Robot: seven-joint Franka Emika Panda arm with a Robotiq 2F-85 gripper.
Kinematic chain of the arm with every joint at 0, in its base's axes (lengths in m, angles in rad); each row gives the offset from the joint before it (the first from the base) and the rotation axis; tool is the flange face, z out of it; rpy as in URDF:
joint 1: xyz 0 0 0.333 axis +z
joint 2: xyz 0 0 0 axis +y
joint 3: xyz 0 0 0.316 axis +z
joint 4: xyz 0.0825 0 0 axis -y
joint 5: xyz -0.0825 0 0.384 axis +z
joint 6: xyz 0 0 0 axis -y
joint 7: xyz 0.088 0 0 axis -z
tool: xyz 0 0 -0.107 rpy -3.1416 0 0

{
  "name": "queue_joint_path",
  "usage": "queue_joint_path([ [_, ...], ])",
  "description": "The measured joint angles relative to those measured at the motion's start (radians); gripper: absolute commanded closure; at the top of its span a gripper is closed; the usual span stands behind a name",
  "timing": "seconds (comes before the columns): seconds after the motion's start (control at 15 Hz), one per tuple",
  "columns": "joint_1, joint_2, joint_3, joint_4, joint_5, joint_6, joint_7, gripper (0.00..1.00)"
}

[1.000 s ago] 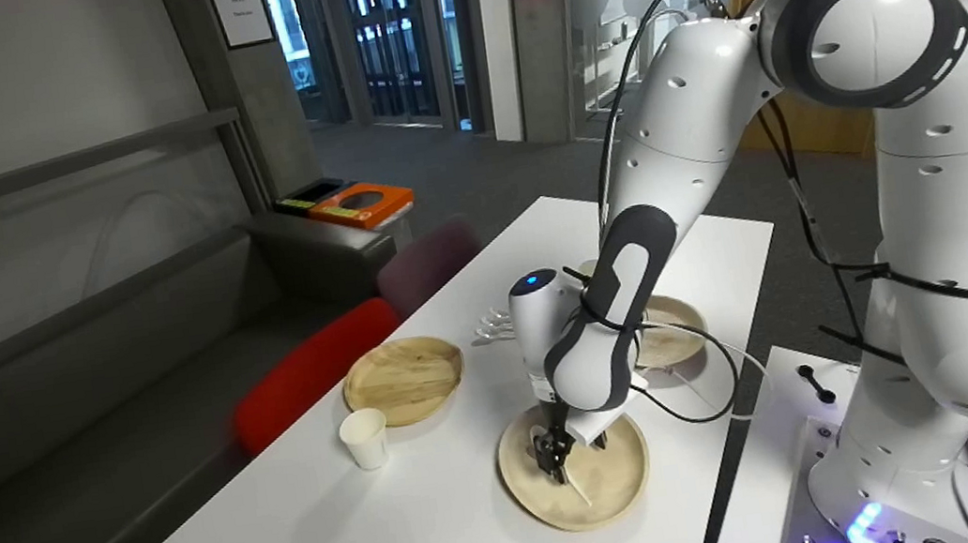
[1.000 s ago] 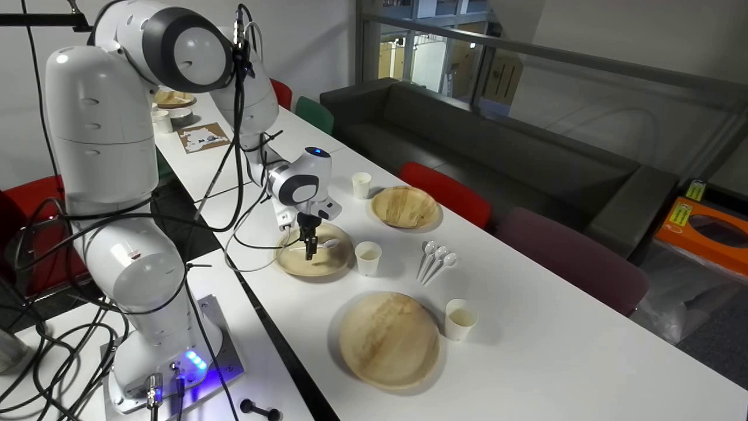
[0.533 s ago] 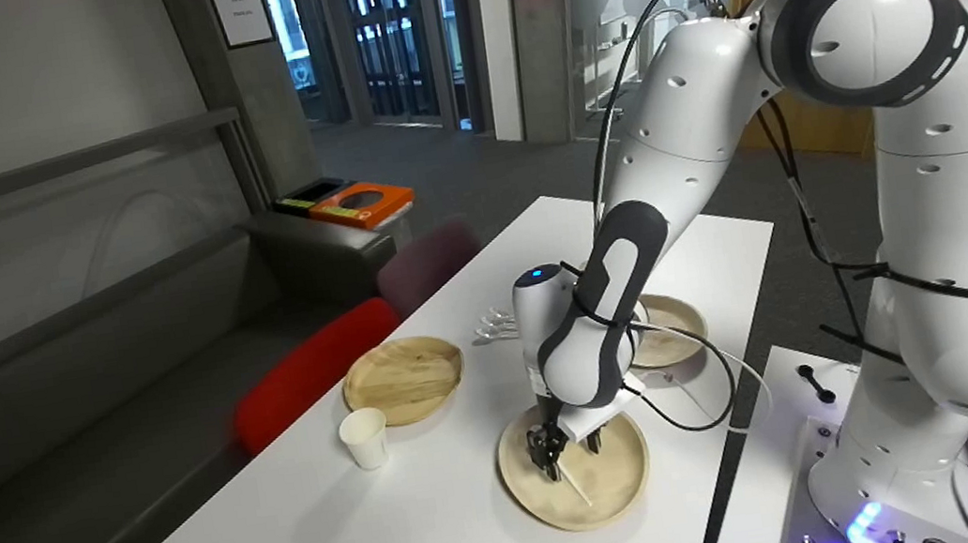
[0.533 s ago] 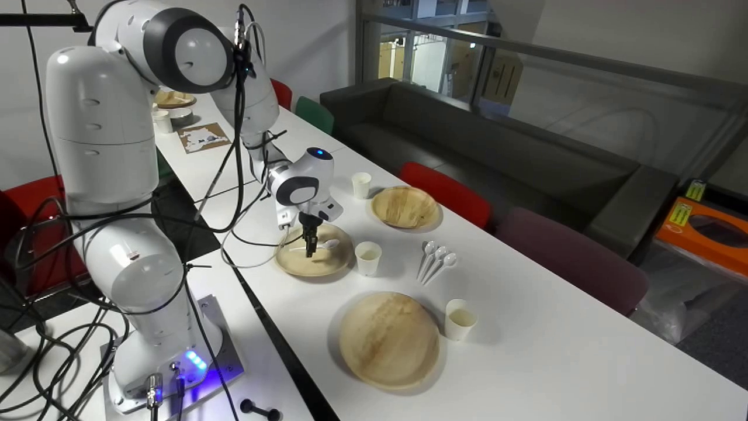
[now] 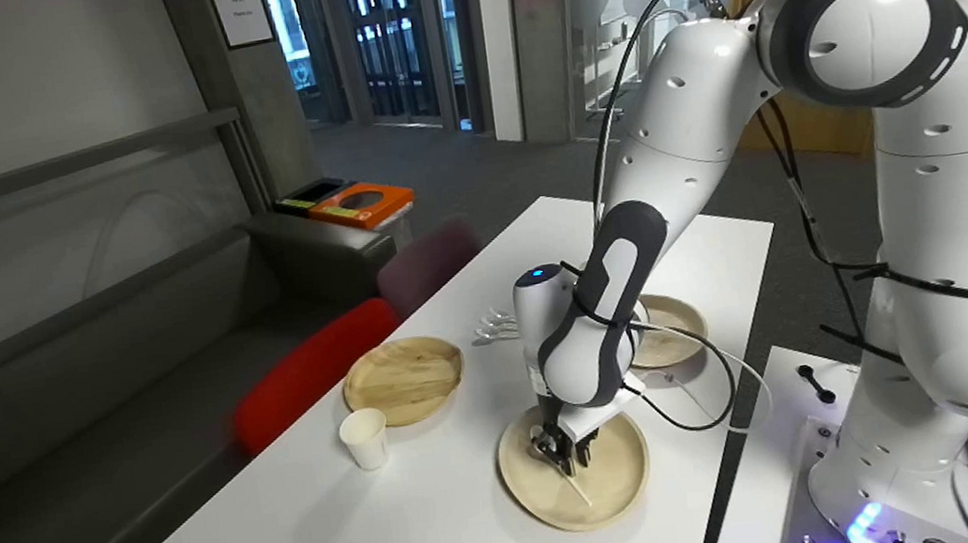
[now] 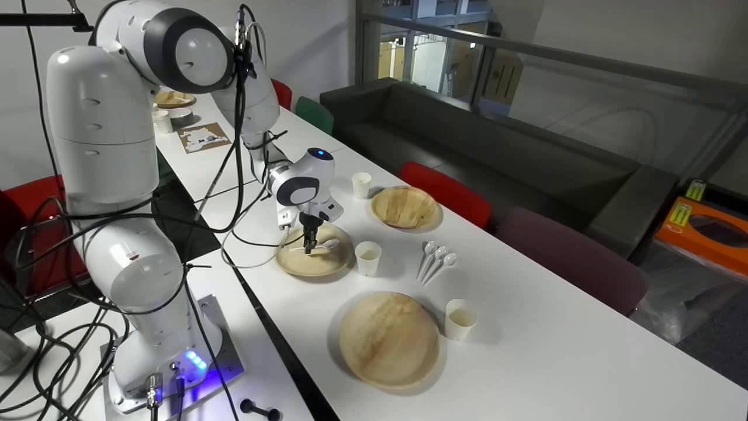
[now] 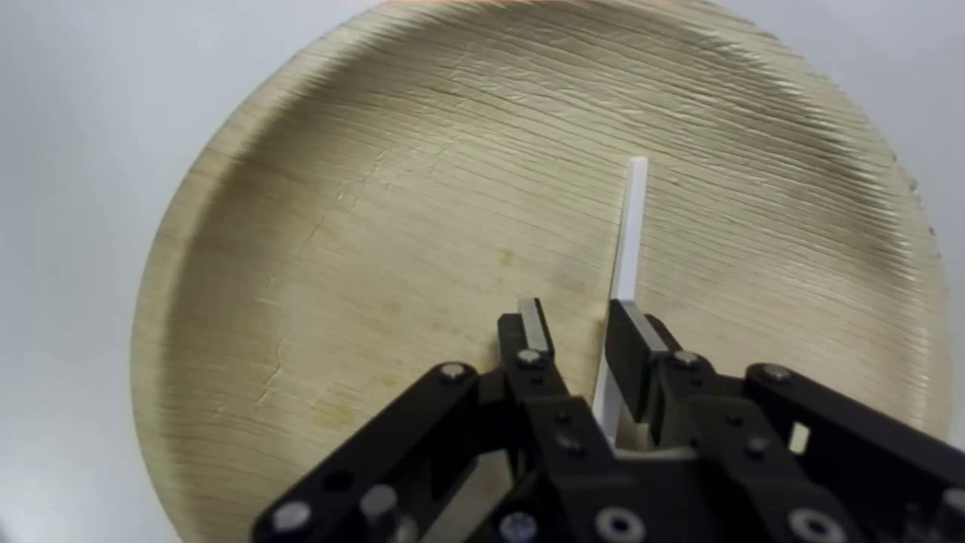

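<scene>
A white plastic spoon (image 6: 331,243) lies on a round wooden plate (image 6: 315,269), its bowl partly behind the gripper in an exterior view. The wrist view shows its thin handle (image 7: 632,226) running along the plate (image 7: 362,226). My gripper (image 7: 579,328) is low over the plate, part open, with a narrow gap between its pads. The handle passes under the right fingertip and reappears in the gap; neither pad is seen pressing on it. In an exterior view, the gripper (image 5: 576,460) hangs over the same plate (image 5: 618,480), with the handle's end (image 5: 580,491) sticking out in front.
A paper cup (image 6: 368,258) stands close to the plate. Another cup (image 6: 460,320) stands beside a larger wooden plate (image 6: 390,339). Several white spoons (image 6: 436,263) lie mid-table. Towards the sofa are a third plate (image 5: 405,382) and a cup (image 5: 366,440).
My gripper first shifts slightly over the plate. Its fingers, wide apart before, have come much closer together. The spoon and plate look unmoved.
</scene>
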Motion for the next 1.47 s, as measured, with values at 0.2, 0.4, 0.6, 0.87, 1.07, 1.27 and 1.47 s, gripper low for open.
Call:
queue_joint_path([
  [0.2, 0.000, 0.000, 0.000, 0.000, 0.000, 0.000, 0.000, 1.00],
  [0.4, 0.000, 0.000, 0.000, 0.000, 0.000, 0.000, 0.000, 0.73],
  [0.6, 0.000, 0.000, 0.000, 0.000, 0.000, 0.000, 0.000, 0.50],
  [0.87, 0.000, 0.000, 0.000, 0.000, -0.001, 0.000, 0.000, 0.22],
  [1.07, 0.000, 0.001, 0.000, 0.000, -0.001, 0.000, 0.000, 0.01],
  [1.27, 0.000, 0.001, 0.000, 0.000, -0.001, 0.000, 0.000, 0.00],
  [1.47, 0.000, 0.007, 0.000, 0.007, -0.010, 0.000, 0.000, 0.00],
])
